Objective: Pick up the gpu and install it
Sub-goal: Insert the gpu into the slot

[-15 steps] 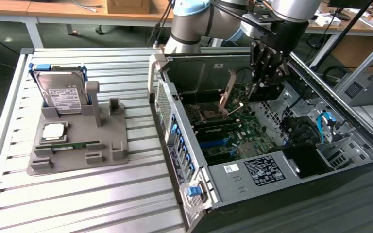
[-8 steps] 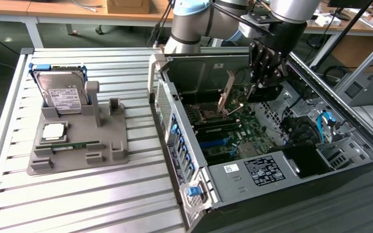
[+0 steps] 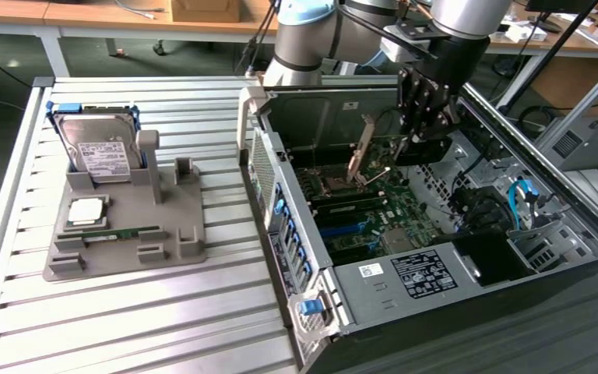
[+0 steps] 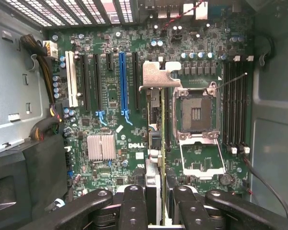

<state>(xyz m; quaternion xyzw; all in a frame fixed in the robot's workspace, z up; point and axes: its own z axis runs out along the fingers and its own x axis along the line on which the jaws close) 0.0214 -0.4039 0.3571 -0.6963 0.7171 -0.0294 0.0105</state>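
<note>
In the wrist view the gpu is seen edge-on as a thin card with a silver metal bracket at its far end. My gripper is shut on it, one black finger on each side. The card hangs above the green motherboard, between the blue slot and the open CPU socket; I cannot tell whether it touches the board. In the exterior view my gripper reaches down into the open computer case, and the gpu's bracket shows as a slanted strip beside it.
On the slatted table at the exterior view's left stands a grey fixture holding a silver hard drive, a CPU chip and a green memory stick. Black cables and the case walls hem in the motherboard.
</note>
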